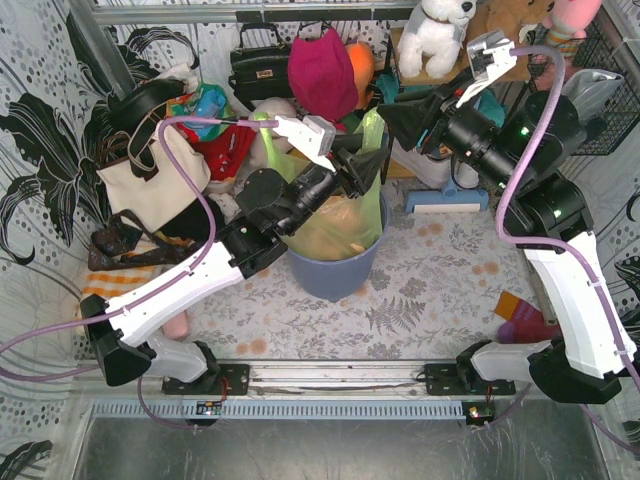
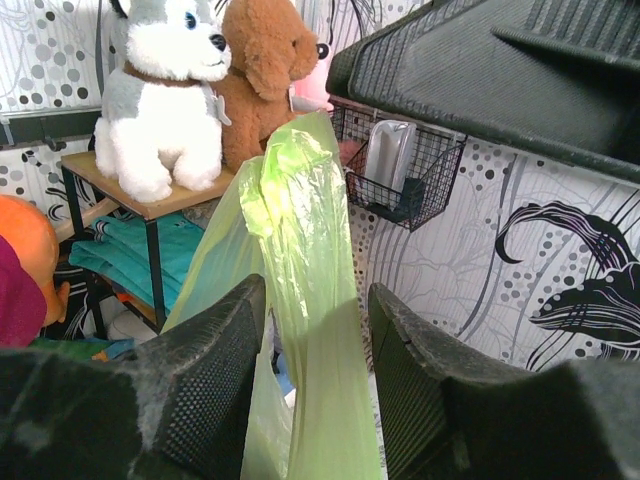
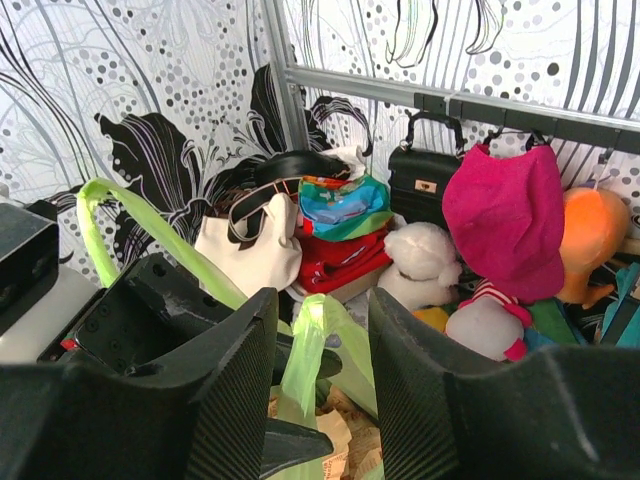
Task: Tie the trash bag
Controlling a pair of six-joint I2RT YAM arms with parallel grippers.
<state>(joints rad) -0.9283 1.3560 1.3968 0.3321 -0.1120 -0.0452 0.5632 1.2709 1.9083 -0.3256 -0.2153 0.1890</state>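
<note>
The light-green trash bag (image 1: pixel 340 225) sits in the blue-grey bin (image 1: pixel 335 272), with tan scraps showing through it. One bag handle (image 1: pixel 372 128) stands up at the far side. My left gripper (image 1: pixel 362 168) is open above the bin. In the left wrist view (image 2: pixel 315 295) that handle (image 2: pixel 300 230) runs up between the fingers, which stand apart from it. My right gripper (image 1: pixel 408 122) is open just right of the handle. In the right wrist view (image 3: pixel 322 300) a handle tip (image 3: pixel 315 330) shows beyond its jaws. A second green strip (image 3: pixel 130 225) runs behind the left gripper (image 3: pixel 160 320).
A cream tote bag (image 1: pixel 150 180), black handbag (image 1: pixel 258 62), pink hat (image 1: pixel 322 72) and soft toys (image 1: pixel 435 35) crowd the back and left. A wire basket (image 1: pixel 605 90) hangs at the right wall. An orange and purple item (image 1: pixel 520 320) lies by the right arm.
</note>
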